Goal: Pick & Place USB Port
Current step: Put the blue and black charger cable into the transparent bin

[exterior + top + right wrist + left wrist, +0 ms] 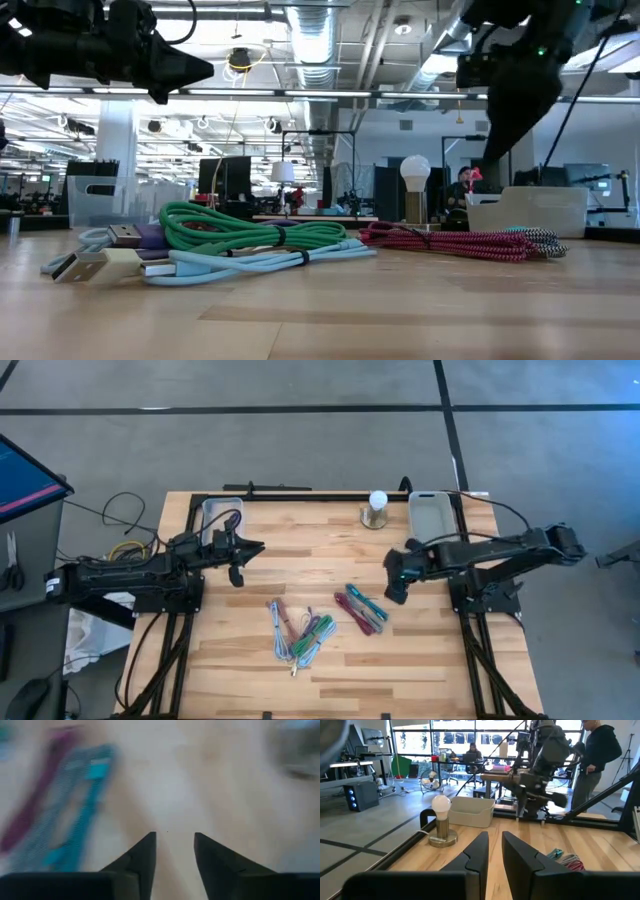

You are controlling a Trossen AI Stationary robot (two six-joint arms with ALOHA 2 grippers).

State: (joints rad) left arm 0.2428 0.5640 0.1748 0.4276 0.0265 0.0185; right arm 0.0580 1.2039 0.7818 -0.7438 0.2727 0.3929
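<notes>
**High view: USB cables loose at mid-table, both grippers empty**

Two groups of USB cables are seen on the wooden table (420, 660). The teal and red cables (362, 609) lie right of centre, with their long axis run diagonally from upper left to lower right. The green, blue and purple bundle (300, 634) lies just left of them, nearer the front edge, its strands fanned roughly front to back. In the low view its plugs (110, 250) are pointed toward the picture's left.

The right gripper (396, 588) is held just beside the teal and red cables, on their right and apart from them. In its wrist view the fingers (142, 857) are parted by a clear gap over bare wood, and nothing is held.

The left gripper (238, 559) is held well apart from both groups, toward the left rear. Its fingers (479, 851) are separated by a narrow gap only, with nothing between them.

Along the rear edge a clear bin (222, 516) is set at left, a white tray (430, 512) at right, and a small lamp (376, 508) between them. Bare wood is left open at the centre and along the front edge.
</notes>
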